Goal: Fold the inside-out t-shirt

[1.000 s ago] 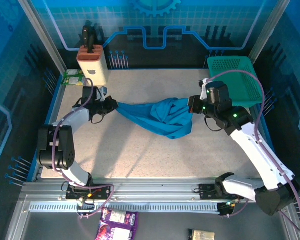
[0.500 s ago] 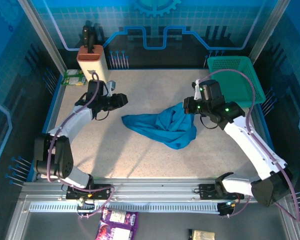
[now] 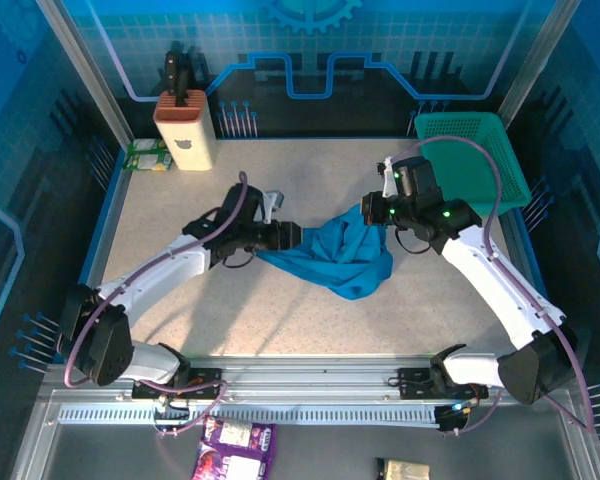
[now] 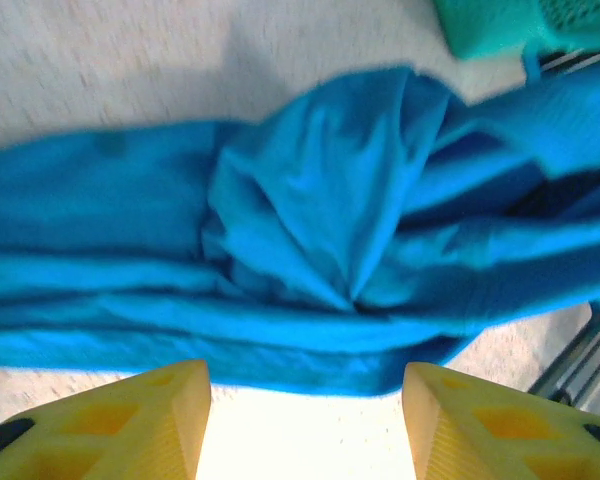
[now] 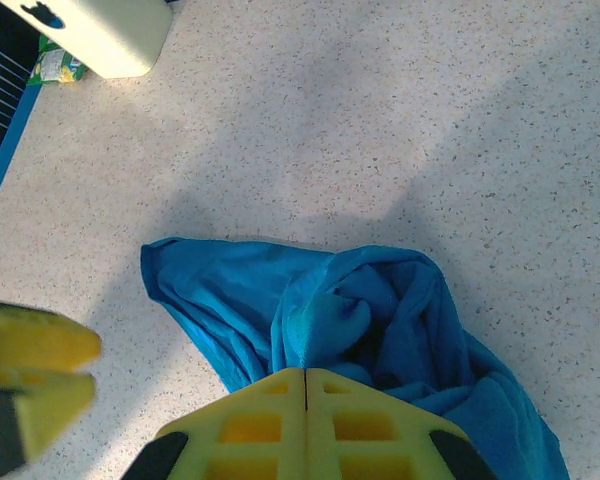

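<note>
Two grips wanted: right pincer [image 5: 306,372] clamps the crumpled inside-out t-shirt [image 3: 330,255] mid tabletop [image 3: 310,330], left pincer [image 4: 302,380] gapes wide just before its folds; best bite one hem edge, not the bunch.

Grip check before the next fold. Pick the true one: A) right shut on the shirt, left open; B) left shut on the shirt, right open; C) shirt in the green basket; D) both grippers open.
A: the right gripper pinches bunched t-shirt cloth with fingers together; the left gripper has its jaws apart at the cloth's edge.
</note>
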`<state>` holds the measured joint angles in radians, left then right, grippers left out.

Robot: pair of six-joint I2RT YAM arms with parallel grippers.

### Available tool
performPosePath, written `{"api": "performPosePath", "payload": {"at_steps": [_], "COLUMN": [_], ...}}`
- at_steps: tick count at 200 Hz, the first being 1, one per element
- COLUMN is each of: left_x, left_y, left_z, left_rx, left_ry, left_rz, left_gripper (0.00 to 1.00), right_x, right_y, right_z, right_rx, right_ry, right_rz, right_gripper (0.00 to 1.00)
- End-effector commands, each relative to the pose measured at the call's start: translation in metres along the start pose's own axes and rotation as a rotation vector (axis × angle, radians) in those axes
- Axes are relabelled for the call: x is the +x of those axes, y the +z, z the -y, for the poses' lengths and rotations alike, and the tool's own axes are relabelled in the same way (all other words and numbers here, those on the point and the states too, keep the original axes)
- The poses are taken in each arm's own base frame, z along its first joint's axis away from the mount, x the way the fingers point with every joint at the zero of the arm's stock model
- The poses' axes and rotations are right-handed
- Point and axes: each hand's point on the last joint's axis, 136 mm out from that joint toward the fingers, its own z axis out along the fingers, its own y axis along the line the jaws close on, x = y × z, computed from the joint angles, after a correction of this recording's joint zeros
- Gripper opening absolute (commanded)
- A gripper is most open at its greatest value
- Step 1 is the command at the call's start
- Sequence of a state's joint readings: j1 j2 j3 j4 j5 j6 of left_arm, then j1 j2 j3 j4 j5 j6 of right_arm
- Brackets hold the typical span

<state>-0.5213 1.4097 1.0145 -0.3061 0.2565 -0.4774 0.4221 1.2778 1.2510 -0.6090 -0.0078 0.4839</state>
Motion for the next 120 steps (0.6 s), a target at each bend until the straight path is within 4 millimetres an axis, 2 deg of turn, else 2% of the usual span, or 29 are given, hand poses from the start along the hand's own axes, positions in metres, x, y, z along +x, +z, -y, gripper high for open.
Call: {"api": "performPosePath", "payload": {"at_steps": [1, 12, 20, 37, 55, 82, 120], "left_x": [0.016, 0.021, 0.024, 0.029, 0.039, 0.044, 0.052], "left_y": [0.029, 0.044, 0.053, 0.066, 0.075, 0.089, 0.105], "left_z": [-0.001, 0.005, 0.018, 0.047, 0.066, 0.061, 0.052], "left_rx": [-0.012, -0.001, 0.034, 0.116, 0.201, 0.188, 0.183], "left_ry": [-0.049, -0.039, 0.005, 0.188, 0.387, 0.553, 0.669], "left_rz": [-0.049, -0.078, -0.098, -0.116, -0.152, -0.181, -0.244], "left_gripper": [0.57, 0.57, 0.58, 0.58, 0.58, 0.59, 0.58], "right_x": [-0.008, -0.007, -0.007, -0.008, -0.007, -0.007, -0.011], "right_y": [-0.001, 0.0, 0.0, 0.0, 0.002, 0.005, 0.002], "right_z": [0.002, 0.001, 0.0, -0.001, -0.002, -0.006, -0.008], "right_rx": [-0.002, -0.008, -0.013, -0.023, -0.03, -0.05, -0.055], "right_ry": [-0.013, -0.013, -0.01, -0.003, 0.006, 0.013, 0.01], "right_rz": [0.038, 0.035, 0.034, 0.04, 0.04, 0.036, 0.046], "right_gripper": [0.0, 0.0, 0.0, 0.0, 0.0, 0.0, 0.0]}}
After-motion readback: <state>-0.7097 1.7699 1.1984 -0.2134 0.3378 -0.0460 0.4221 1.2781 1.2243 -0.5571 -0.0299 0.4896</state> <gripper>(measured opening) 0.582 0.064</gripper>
